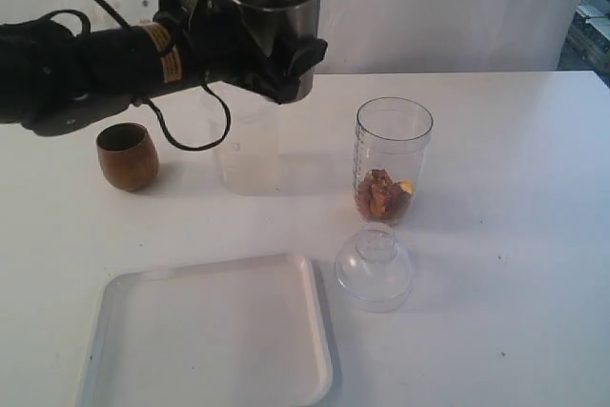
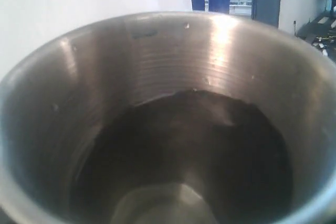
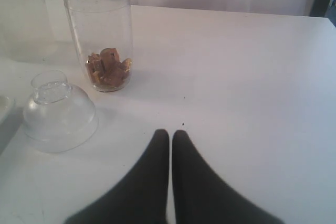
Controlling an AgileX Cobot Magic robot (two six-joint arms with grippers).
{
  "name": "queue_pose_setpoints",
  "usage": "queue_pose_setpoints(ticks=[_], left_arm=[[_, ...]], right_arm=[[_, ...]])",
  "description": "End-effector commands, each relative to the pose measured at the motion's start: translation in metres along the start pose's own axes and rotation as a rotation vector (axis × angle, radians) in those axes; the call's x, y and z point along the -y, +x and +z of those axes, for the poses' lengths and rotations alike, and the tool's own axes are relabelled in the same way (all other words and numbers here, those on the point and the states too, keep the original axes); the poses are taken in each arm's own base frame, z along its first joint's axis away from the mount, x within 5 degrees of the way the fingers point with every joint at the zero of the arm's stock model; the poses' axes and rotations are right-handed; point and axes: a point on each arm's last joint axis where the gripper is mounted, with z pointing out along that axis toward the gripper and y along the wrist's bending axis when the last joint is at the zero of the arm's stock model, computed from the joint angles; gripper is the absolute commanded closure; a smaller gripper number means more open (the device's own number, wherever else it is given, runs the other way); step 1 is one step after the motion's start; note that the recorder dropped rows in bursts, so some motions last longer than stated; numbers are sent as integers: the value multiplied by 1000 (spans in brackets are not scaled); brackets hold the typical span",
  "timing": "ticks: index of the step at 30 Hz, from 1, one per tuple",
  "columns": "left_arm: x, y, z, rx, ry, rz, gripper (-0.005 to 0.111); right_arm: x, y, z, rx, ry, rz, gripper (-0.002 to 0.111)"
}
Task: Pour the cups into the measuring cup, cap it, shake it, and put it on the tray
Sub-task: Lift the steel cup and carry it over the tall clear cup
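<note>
- Measuring cup [image 1: 393, 159] is standing upright on the table [image 1: 515, 235], right of centre in the exterior view, mouth open, no lid on.
- Brown pieces [image 1: 384, 197] are lying in a small heap at its bottom; the rest of the cup is showing clear.
- Lid [image 1: 374, 269] is resting on the table just in front of the measuring cup, wide side down and narrow neck up, apart from the cup.
- Tray [image 1: 210, 340] is lying flat at the front left, its right edge near the lid; nothing is sitting on it.
- Frosted cup [image 1: 250, 150] is standing upright left of the measuring cup, a gap showing between them.
- Tumbler [image 1: 281, 7] is being held in the air above the frosted cup, mouth up and higher than the measuring cup's rim.
- Left gripper [image 1: 286, 59] is clamping the tumbler by its side wall, reaching in from the left.
- Left wrist view is looking straight into the tumbler: steel wall shining, lower part looking dark; cannot tell what is filling it.
- Wooden cup [image 1: 127, 156] is standing upright at the far left, under the left arm and well apart from the measuring cup.
- Right gripper [image 3: 170, 145] is hanging low over bare table, fingers pressed together and gripping nothing, well apart from the lid and the measuring cup; it is showing in the right wrist view only.
</note>
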Motion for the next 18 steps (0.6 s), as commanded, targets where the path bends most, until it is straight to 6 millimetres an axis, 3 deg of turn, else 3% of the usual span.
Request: queue_pose_setpoints(ticks=[1, 11, 18], left_arm=[[-3, -26, 8, 100, 5, -22, 107], [-12, 1, 57, 67, 13, -80, 107], [-11, 9, 90, 62, 12, 16, 107]], right_arm=[[0, 0, 0, 8, 5, -7, 106], [0, 0, 0, 8, 5, -7, 106], [0, 0, 0, 8, 5, -7, 106]])
